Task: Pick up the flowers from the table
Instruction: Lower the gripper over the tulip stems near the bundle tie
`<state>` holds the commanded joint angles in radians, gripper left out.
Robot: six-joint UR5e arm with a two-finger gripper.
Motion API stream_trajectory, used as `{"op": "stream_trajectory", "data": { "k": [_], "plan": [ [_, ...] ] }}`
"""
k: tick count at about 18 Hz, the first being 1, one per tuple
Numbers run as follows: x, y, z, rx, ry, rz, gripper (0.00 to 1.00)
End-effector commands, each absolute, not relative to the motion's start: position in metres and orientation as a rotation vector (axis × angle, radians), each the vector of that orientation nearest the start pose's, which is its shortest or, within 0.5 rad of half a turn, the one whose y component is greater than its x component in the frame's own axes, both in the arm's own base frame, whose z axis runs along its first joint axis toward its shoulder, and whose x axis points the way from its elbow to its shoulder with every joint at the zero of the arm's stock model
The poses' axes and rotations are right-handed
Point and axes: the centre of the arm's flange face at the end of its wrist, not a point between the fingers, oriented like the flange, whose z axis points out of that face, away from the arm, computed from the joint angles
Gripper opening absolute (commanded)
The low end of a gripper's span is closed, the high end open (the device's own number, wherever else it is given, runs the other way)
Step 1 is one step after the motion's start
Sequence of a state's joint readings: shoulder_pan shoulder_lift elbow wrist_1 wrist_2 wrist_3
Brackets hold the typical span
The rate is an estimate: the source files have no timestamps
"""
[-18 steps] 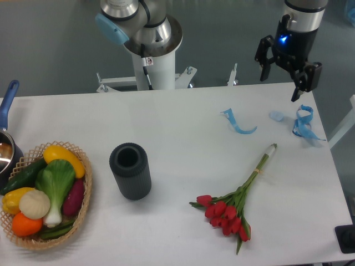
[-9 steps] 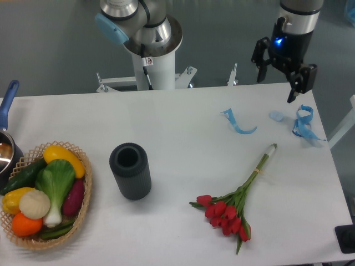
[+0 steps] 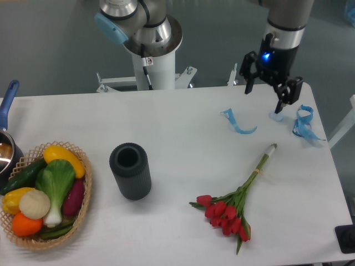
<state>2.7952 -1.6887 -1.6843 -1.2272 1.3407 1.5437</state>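
Observation:
The flowers [image 3: 230, 208], a bunch of red tulips with green leaves, lie on the white table [image 3: 183, 127] at the front right. Their long bound stems run up and to the right to a pale end near the right-hand side. My gripper [image 3: 264, 94] hangs above the table's far right edge, well behind the stems and apart from them. It is open, its two dark fingers spread with nothing between them.
A dark ribbed cylinder [image 3: 131, 171] stands left of the flowers. A wicker basket [image 3: 83, 210] of vegetables sits at the front left, a blue-handled pot [image 3: 6, 105] behind it. Blue ribbon scraps [image 3: 238, 123] [image 3: 303, 123] lie under and beside the gripper. The robot base [image 3: 150, 44] stands behind the table.
The gripper has moved left and slightly down toward the table, staying open. The flowers have not moved.

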Motion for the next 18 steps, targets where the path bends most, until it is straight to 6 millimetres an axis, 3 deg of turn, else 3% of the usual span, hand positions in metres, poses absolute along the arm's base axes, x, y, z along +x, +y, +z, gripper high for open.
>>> {"op": "stream_trajectory", "data": {
  "k": [4, 8, 18],
  "plan": [
    [-0.454, 0.37, 0.387, -2.855, 0.386, 0.11, 1.0],
    [-0.462, 0.383, 0.367, -2.852, 0.306, 0.136, 1.0],
    [-0.487, 0.412, 0.28, -2.868, 0.329, 0.076, 1.0]
  ]
}}
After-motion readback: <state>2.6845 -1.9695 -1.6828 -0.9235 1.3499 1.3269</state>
